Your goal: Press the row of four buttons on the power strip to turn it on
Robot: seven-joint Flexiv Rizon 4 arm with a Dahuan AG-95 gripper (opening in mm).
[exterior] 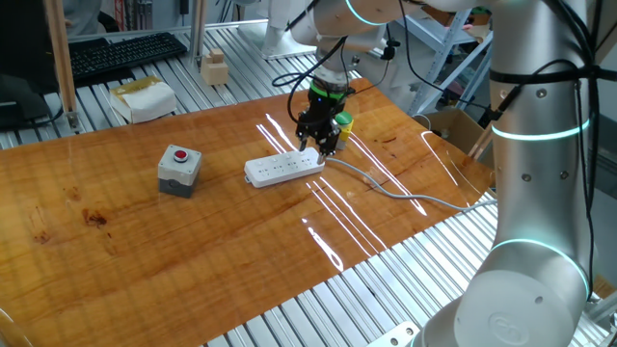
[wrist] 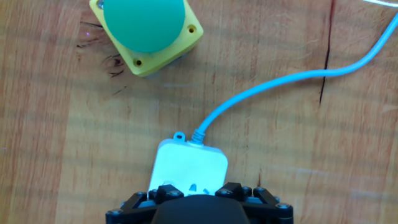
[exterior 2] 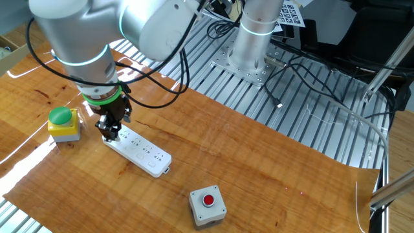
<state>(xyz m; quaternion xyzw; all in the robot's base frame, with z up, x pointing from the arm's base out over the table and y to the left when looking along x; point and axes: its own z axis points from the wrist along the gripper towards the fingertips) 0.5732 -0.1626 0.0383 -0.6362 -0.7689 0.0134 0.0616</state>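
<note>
The power strip (exterior: 282,170) (exterior 2: 143,152) (wrist: 189,163) is a long white bar lying flat on the wooden table, with its grey-white cable (exterior: 390,188) (wrist: 280,78) leaving the end nearest the yellow box. The row of sockets (exterior 2: 141,147) shows only as faint dark marks along its top face. My gripper (exterior: 318,145) (exterior 2: 110,134) (wrist: 199,190) points straight down over the cable end of the strip. Its fingers (wrist: 165,190) stand apart, open, with white strip showing between them. Whether the tips touch the strip I cannot tell.
A yellow box with a green round button (exterior 2: 63,123) (wrist: 146,31) sits just beyond the strip's cable end. A grey box with a red button (exterior: 179,169) (exterior 2: 207,206) stands off the strip's other end. A keyboard (exterior: 120,53) and small boxes (exterior: 145,98) lie past the table's far edge.
</note>
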